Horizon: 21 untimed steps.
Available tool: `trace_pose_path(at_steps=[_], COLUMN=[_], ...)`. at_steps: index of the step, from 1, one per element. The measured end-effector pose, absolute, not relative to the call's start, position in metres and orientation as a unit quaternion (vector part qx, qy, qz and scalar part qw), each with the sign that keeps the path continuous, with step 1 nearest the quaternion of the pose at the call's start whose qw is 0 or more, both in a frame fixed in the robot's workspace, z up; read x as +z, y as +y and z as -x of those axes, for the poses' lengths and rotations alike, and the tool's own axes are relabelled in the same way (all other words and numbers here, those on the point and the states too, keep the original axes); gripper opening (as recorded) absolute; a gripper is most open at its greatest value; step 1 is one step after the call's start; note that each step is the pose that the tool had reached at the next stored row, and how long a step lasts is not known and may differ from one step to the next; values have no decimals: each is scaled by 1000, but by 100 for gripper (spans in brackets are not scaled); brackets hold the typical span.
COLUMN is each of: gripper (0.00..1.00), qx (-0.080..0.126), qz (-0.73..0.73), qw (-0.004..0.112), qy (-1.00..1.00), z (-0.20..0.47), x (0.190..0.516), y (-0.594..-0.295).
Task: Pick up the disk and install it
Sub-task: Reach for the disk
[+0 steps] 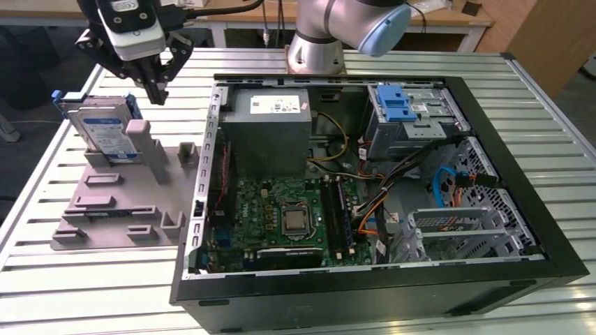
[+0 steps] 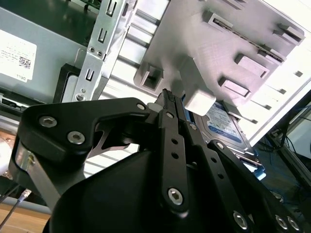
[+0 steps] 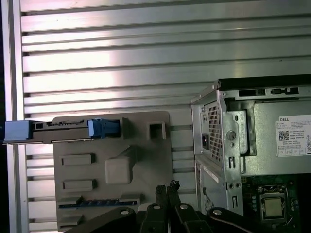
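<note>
Disk (image 1: 100, 132) standing on edge in grey slotted tray (image 1: 112, 213), leaning back slightly, sitting at exterior view's left of open computer case (image 1: 373, 296). Silver body, white-and-blue label showing, blue rails (image 3: 103, 127) running along sides. Resting unheld.

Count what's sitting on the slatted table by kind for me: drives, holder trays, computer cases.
Disk, standing on edge: 1
Grey slotted tray: 1
Open computer case: 1
Total: 3
</note>
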<state>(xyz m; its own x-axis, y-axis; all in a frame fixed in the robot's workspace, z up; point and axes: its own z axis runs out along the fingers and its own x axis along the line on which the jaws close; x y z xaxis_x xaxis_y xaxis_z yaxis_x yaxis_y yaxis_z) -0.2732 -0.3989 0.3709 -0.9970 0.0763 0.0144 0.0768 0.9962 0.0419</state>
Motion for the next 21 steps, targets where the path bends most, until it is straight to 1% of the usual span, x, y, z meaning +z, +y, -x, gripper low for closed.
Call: trace_pose_path(at_steps=[21], gripper=[15], qx=[-21], qz=[38], qw=[9], qy=[-999], z=[300], x=[368], y=[-399])
